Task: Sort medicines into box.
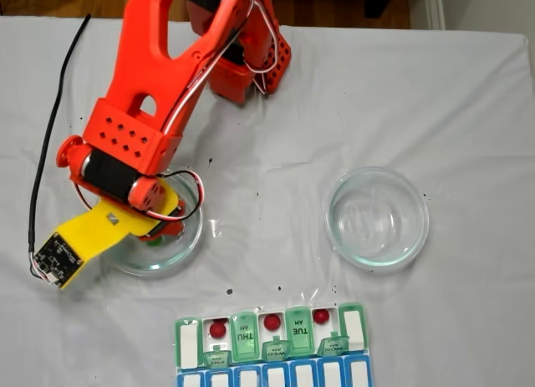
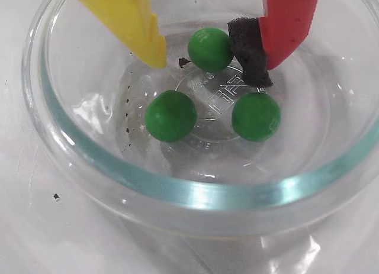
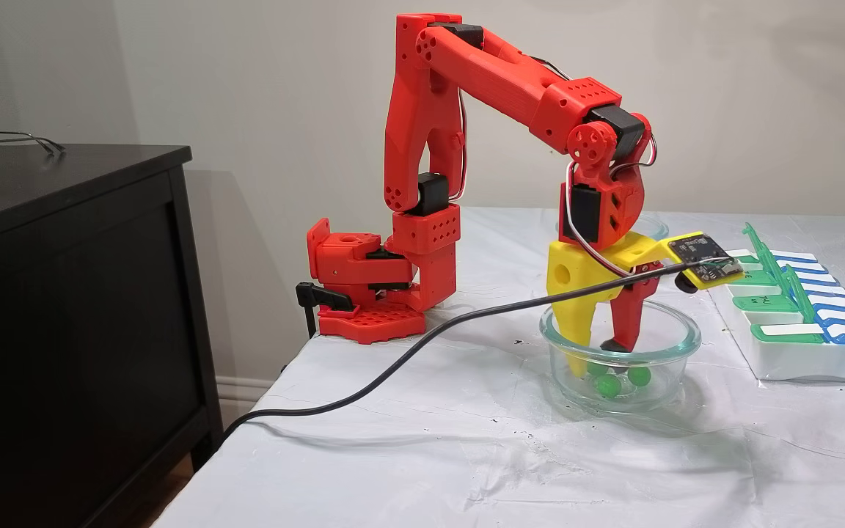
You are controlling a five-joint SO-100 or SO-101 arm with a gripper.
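Medicines (image 2: 171,115): three glossy green balls.

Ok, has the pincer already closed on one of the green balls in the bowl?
No: in the wrist view the pincer is open, its yellow and red fingers either side of the top green ball, with gaps showing.

This looks like a room in a home. In a fixed view, a dark wooden cabinet (image 3: 70,308) stands at the left of the frame against a plain beige wall (image 3: 745,95) with a white baseboard (image 3: 246,385), and a pair of eyeglasses (image 3: 1,141) lies on the cabinet's top at the upper left. The worktop (image 3: 408,455) is covered with a creased white sheet, and wooden flooring (image 1: 58,1) shows along the top edge of a fixed view.
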